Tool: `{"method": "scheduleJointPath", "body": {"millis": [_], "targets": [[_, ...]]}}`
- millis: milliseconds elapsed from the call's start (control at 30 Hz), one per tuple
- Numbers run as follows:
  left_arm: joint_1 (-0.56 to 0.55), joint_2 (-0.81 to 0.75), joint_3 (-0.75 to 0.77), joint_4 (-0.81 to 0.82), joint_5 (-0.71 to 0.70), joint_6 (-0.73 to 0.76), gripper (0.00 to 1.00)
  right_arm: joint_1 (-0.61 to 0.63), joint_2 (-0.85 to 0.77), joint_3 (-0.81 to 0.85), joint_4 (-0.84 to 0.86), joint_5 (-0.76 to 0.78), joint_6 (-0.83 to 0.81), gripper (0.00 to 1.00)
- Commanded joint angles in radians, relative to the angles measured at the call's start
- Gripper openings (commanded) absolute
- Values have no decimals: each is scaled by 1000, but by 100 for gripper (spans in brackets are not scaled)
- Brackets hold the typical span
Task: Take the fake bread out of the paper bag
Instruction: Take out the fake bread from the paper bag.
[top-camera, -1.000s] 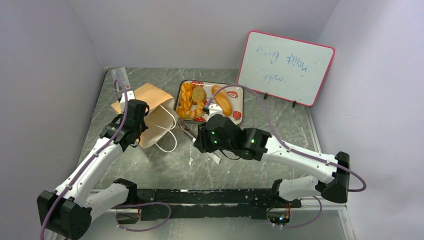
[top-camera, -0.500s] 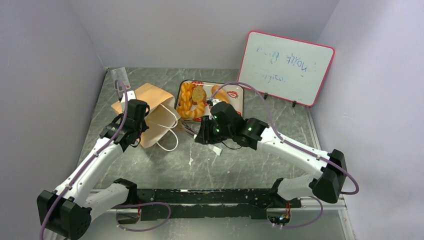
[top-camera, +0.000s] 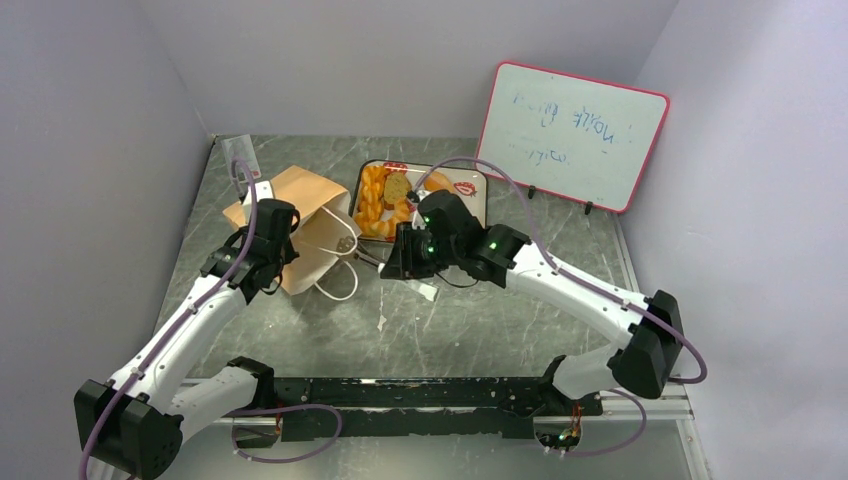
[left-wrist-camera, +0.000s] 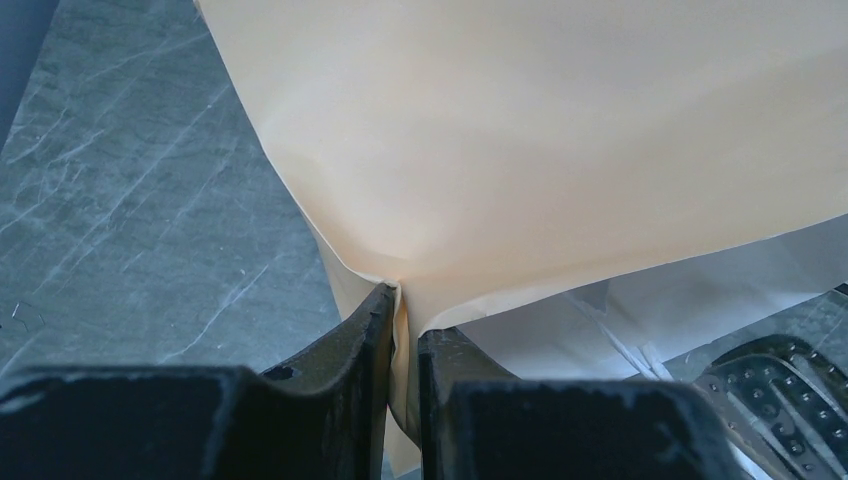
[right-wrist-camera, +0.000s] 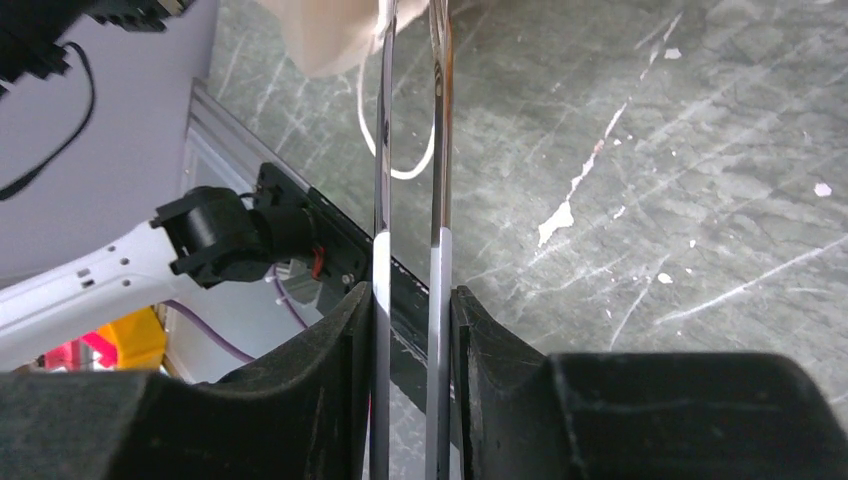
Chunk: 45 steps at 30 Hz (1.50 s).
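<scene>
The tan paper bag (top-camera: 300, 210) lies on its side, mouth toward the right, white cord handles (top-camera: 335, 285) spilling out. My left gripper (top-camera: 272, 228) is shut on the bag's upper paper edge; in the left wrist view the paper (left-wrist-camera: 550, 130) is pinched between the fingers of the left gripper (left-wrist-camera: 403, 300). My right gripper (top-camera: 402, 262) is shut on slim silver tongs (right-wrist-camera: 440, 150), whose tips reach the bag mouth (right-wrist-camera: 330, 30). Fake bread lies on the tray: a braided twist (top-camera: 372, 195) and a round slice (top-camera: 398, 187). The bag's inside is partly hidden.
The strawberry-print tray (top-camera: 483, 190) sits behind the right arm, which covers part of it. A whiteboard (top-camera: 572, 135) leans at the back right. A small clear stand (top-camera: 240, 150) is at the back left corner. Walls close in on both sides.
The right arm has moved back a little, turning the tongs at the bag mouth. The left gripper has kept its hold on the bag and has not moved.
</scene>
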Motion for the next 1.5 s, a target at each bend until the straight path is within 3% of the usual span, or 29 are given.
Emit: {"method": "scheduleJointPath", "body": {"millis": [0,433,900,1167,1467], "targets": [[-8,-3,-10,45,31,-1,7,-28,19,45,65,-61,18,29],[-8,-1,-12,59,44,-2,7,-71,166,95,172,-138,91,29],[-18,11,-9,75,75,-10,7,-75,354,146,390,-125,452,29],[-25,24,-12,96,93,-9,7,-59,469,267,394,-92,601,28],[-31,25,-14,107,112,-1,7,-5,568,345,356,-33,659,26]]}}
